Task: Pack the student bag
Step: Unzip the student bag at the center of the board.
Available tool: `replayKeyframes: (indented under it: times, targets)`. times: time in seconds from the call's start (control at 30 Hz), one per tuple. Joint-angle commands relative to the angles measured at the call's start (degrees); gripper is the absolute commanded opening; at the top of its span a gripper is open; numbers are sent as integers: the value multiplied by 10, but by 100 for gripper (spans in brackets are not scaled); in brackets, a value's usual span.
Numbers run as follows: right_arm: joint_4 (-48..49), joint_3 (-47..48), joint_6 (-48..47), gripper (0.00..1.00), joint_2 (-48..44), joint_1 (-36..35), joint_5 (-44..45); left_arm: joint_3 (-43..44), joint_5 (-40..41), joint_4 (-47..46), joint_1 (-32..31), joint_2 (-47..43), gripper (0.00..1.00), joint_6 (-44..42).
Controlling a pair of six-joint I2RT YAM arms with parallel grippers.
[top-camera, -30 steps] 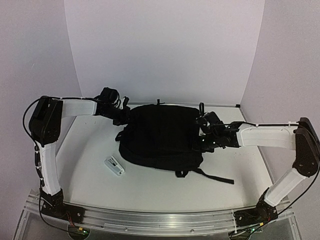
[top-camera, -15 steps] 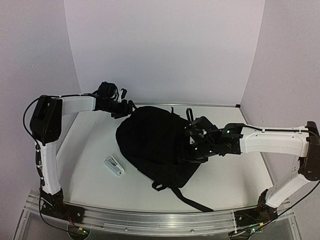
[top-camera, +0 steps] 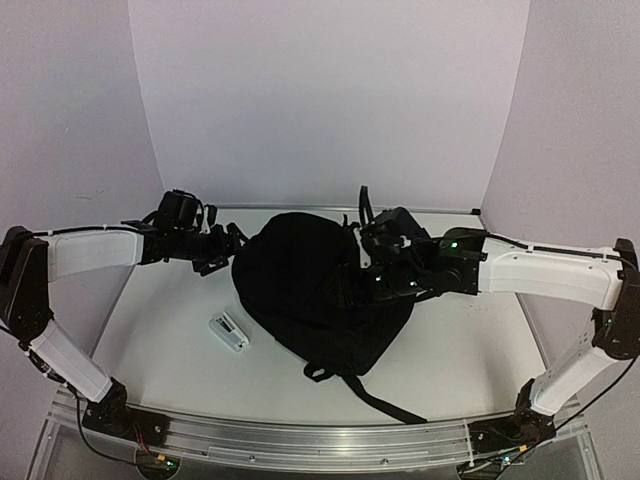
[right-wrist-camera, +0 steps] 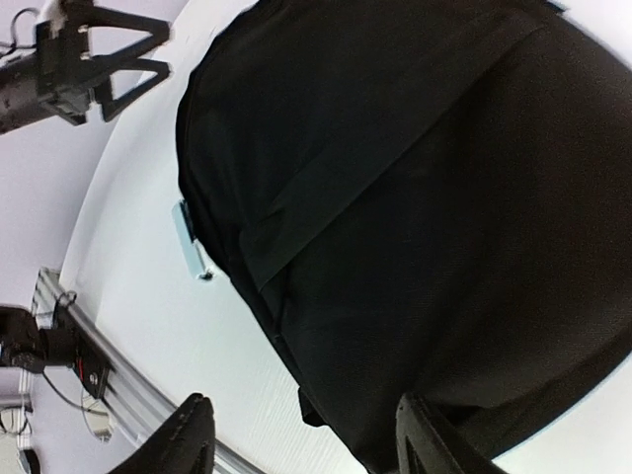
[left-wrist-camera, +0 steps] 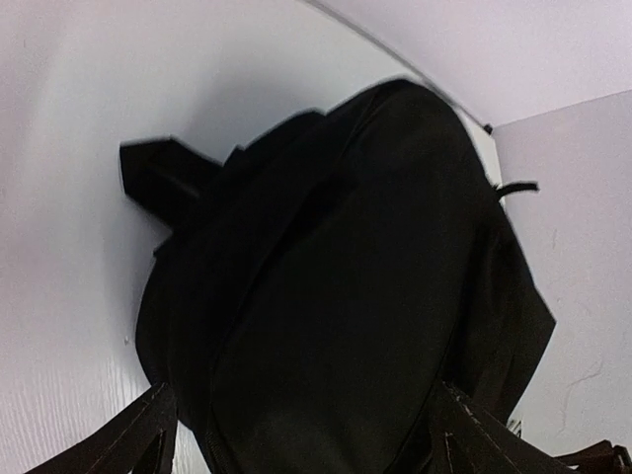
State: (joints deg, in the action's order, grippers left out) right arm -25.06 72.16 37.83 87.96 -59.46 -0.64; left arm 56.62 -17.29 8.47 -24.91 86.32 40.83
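Note:
The student bag, a big black fabric backpack, lies on the white table with one strap trailing toward the front edge. My left gripper hovers at the bag's left end, open and empty. In the left wrist view the bag fills the frame beyond the left gripper, whose jaws stand wide apart. My right gripper hangs over the bag's right side. It is open in the right wrist view, where the right gripper shows nothing held above the bag and table.
A small white and pale blue object lies on the table left of the bag, also seen as the small object in the right wrist view. A metal rail runs along the table's near edge. White walls stand close behind and beside.
Both grippers have opened and let go of the bag, which turned and shifted toward the front. The left arm drew back to the left; the right arm moved over the bag.

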Motion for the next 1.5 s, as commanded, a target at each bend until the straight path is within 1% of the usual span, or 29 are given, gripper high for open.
replayKeyframes:
  times: [0.0, 0.07, 0.17, 0.23, 0.3, 0.43, 0.6, 0.7, 0.73, 0.77, 0.8, 0.83, 0.9, 0.93, 1.03, 1.1, 1.2, 1.33, 1.47]
  targets:
    - [40, 21, -11, 54, 38, -3, -61, -29, -28, -19, -21, -10, 88, 53]
    - [47, 22, -8, 50, 50, -3, -67, -47, -46, -33, -29, -13, 85, 68]
    - [59, 26, -1, 45, 70, -2, -69, -71, -71, -60, -45, -11, 75, 89]
    - [61, 30, 3, 42, 84, -3, -65, -87, -71, -73, -56, -11, 68, 102]
    - [64, 36, 5, 39, 101, -2, -67, -101, -76, -91, -62, -10, 63, 119]
    - [74, 44, 6, 37, 118, -3, -68, -127, -81, -131, -77, -10, 62, 150]
    - [77, 61, 3, 33, 142, -2, -55, -135, -80, -144, -88, -7, 61, 163]
    - [77, 71, 5, 27, 159, -2, -50, -140, -81, -147, -93, -6, 57, 167]
    - [77, 74, 6, 25, 161, -2, -46, -142, -82, -148, -93, -6, 53, 168]
    - [76, 75, 7, 22, 163, -2, -39, -143, -81, -149, -94, -6, 47, 168]
    - [76, 75, 9, 19, 164, -2, -33, -147, -80, -149, -95, -6, 40, 168]
    - [76, 76, 10, 15, 164, -2, -28, -149, -78, -148, -94, -7, 35, 168]
    - [76, 76, 13, 3, 164, -1, -8, -151, -70, -143, -95, -9, 21, 164]
    - [75, 76, 15, 0, 162, -2, 4, -150, -67, -137, -95, -10, 15, 160]
    - [65, 74, 16, 0, 152, -2, 59, -144, -55, -112, -95, -11, 2, 146]
    - [52, 77, 12, 0, 148, -1, 93, -140, -44, -89, -95, -14, 0, 131]
    - [32, 89, 5, 0, 148, 8, 128, -138, -31, -56, -95, -23, 0, 113]
    - [25, 99, -15, 0, 160, 39, 147, -137, -19, -27, -94, -29, 0, 95]
    - [25, 110, -35, 0, 172, 78, 164, -142, -14, -20, -94, -34, 0, 90]
